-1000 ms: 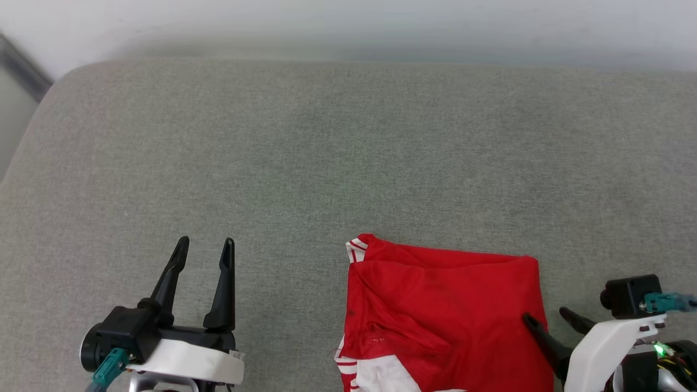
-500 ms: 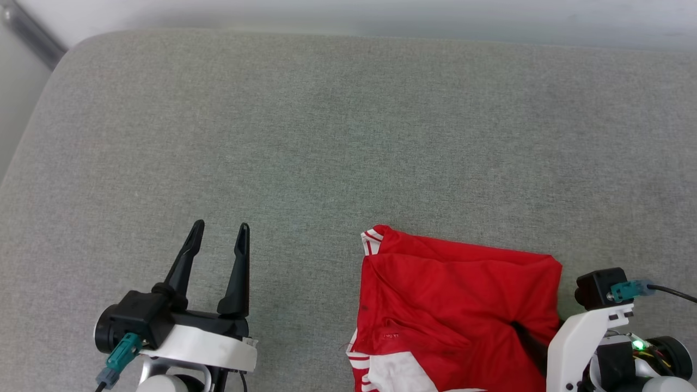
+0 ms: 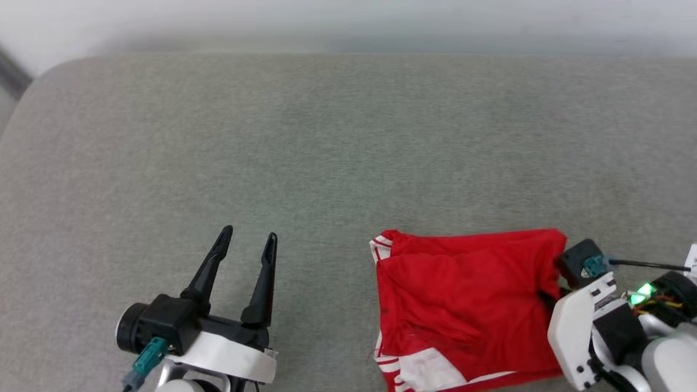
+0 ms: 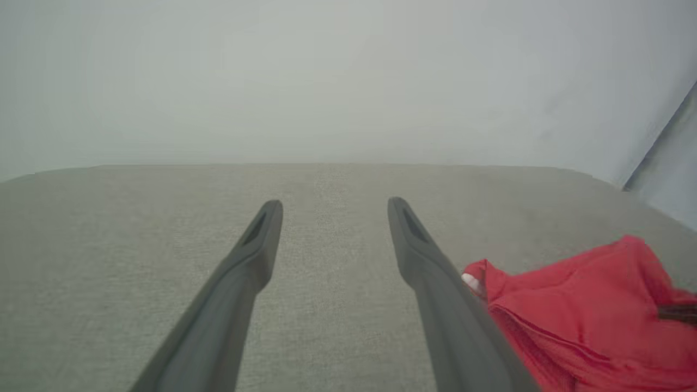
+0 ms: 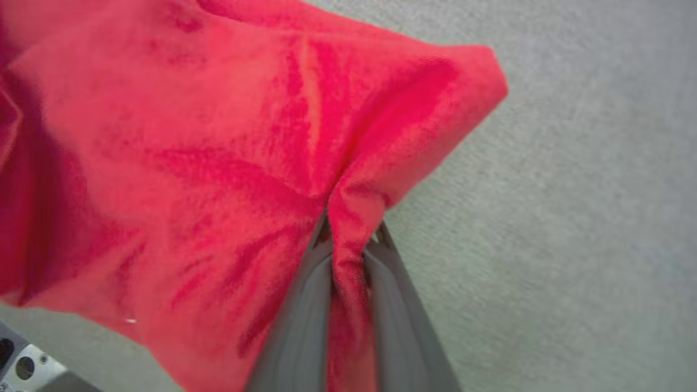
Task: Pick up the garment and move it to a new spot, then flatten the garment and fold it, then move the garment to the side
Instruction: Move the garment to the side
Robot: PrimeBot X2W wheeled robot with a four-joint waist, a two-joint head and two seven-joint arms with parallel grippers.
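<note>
The garment (image 3: 468, 305), red with a white sleeve and striped trim, lies folded on the grey cushion (image 3: 326, 152) at the lower right of the head view. My right gripper (image 5: 348, 231) is shut on a pinched ridge of red cloth near the garment's (image 5: 218, 152) right corner; in the head view its fingers are hidden behind its wrist and the cloth. My left gripper (image 3: 248, 239) stands open over bare cushion to the left of the garment, nothing between its fingers (image 4: 261, 239). The garment's (image 4: 577, 316) collar corner shows just right of the left gripper's right finger.
The grey cushion stretches wide to the left and toward the back, ending at a pale wall (image 3: 348, 22). Its rounded left corner (image 3: 32, 87) drops off at the far left. The right arm's white wrist and cable (image 3: 599, 321) sit at the lower right.
My right gripper went from open beside the garment's right edge to shut on a fold of its cloth. The head camera has shifted; the left gripper stays open.
</note>
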